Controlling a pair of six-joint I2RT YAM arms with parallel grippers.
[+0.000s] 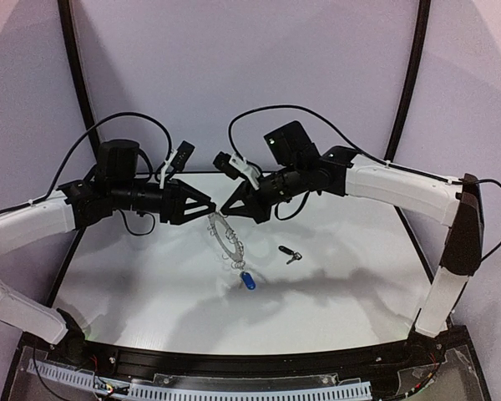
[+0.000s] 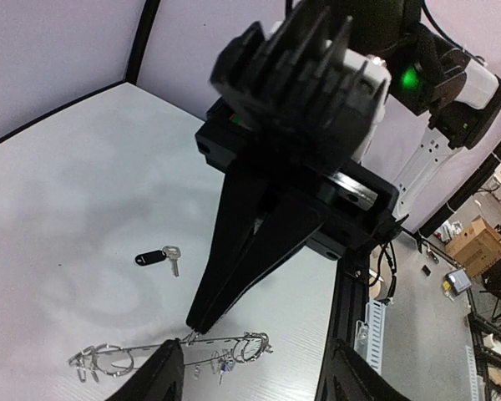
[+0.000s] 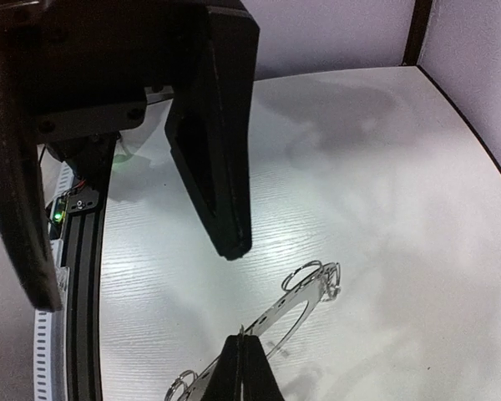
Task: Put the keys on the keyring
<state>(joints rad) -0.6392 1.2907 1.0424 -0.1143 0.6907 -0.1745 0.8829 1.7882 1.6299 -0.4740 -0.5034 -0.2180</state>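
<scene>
- Two arms, left and right, are rising from the near edge and reaching inward, so their claws are meeting nose to nose over the far middle of the desk.
- Left claw is standing with its jaws apart. Its two black fingers are hanging wide of each other just in front of the right claw's tip, gripping nothing.
- Right claw is pressing its jaws together on the rim of the keyring, pinching the flat grey band at one edge.
- From that pinch the keyring is slanting away, tilted rather than lying flat, and its shadow is falling on the white desk beneath. I cannot tell whether its far end is touching the surface.
- Thin wire loops are sticking out around the rim, bunched at the end farthest from the right claw's tip and again close beside it.
- Blue key is sitting at the ring's end farthest from the pinch, toward the arm bases. I cannot tell whether it is threaded on a loop.
- Black key is lying flat on the desk, apart from the ring, out on the right claw's own side and nearer the bases than its tip.
</scene>
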